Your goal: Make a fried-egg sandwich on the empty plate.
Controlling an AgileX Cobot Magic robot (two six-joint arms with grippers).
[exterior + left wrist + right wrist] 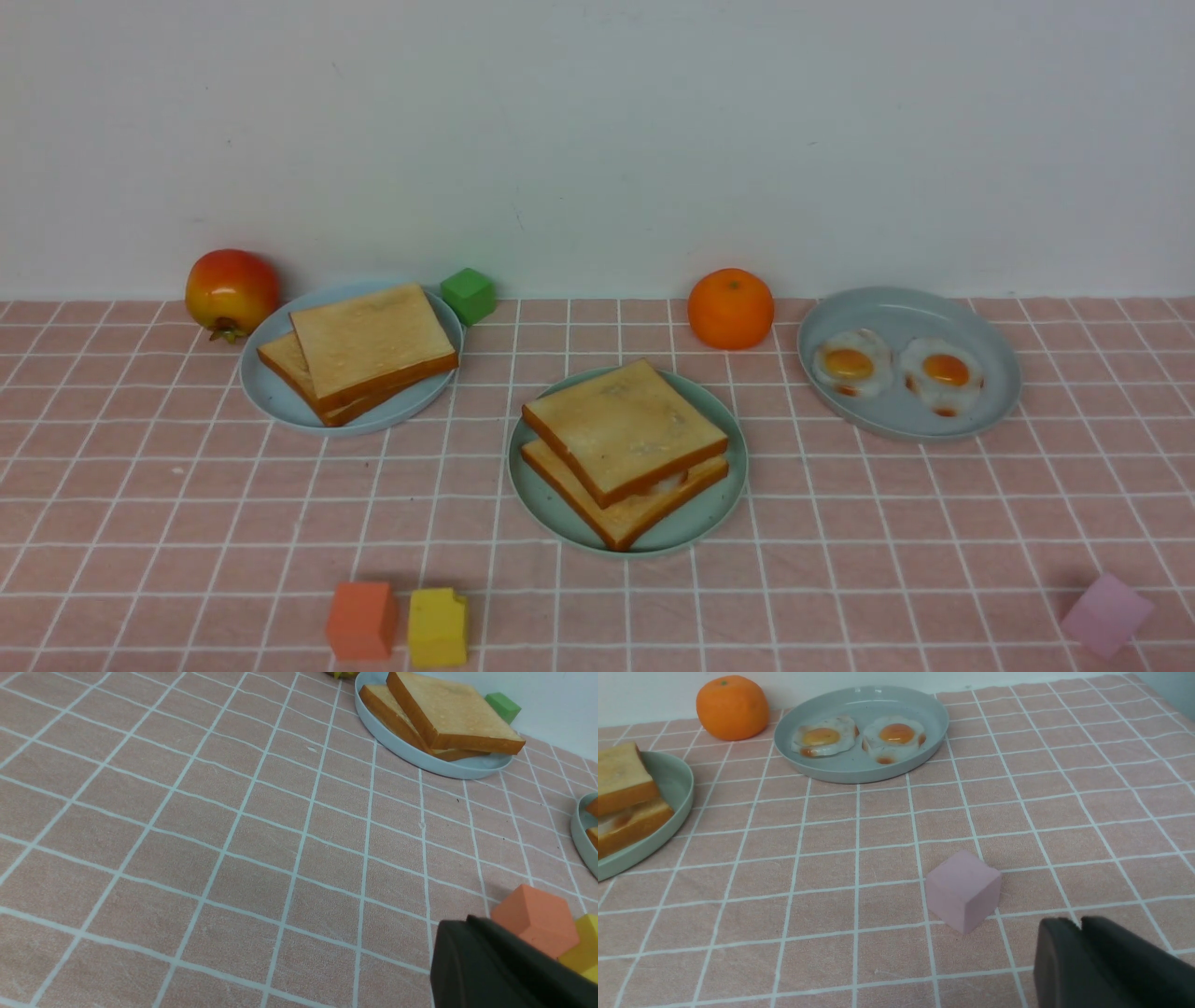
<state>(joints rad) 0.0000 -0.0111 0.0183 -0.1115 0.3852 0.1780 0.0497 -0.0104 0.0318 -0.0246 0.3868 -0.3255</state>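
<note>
The fried-egg sandwich (624, 453) is seen stacked on the mint-green plate (719, 509) mid-surface, w/ both jaws closed on nothing, left tight, right nearly; top slice, set askew, could be slid off if nudged.

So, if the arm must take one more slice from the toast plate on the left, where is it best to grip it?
Probably grip the top toast slice by two opposite crust edges, coming from above. It lies flat and skewed on the slice under it, on the grey-blue plate, so its near corner and right edge overhang and leave a finger room beneath. The pomegranate and green cube crowd the far side.
</note>
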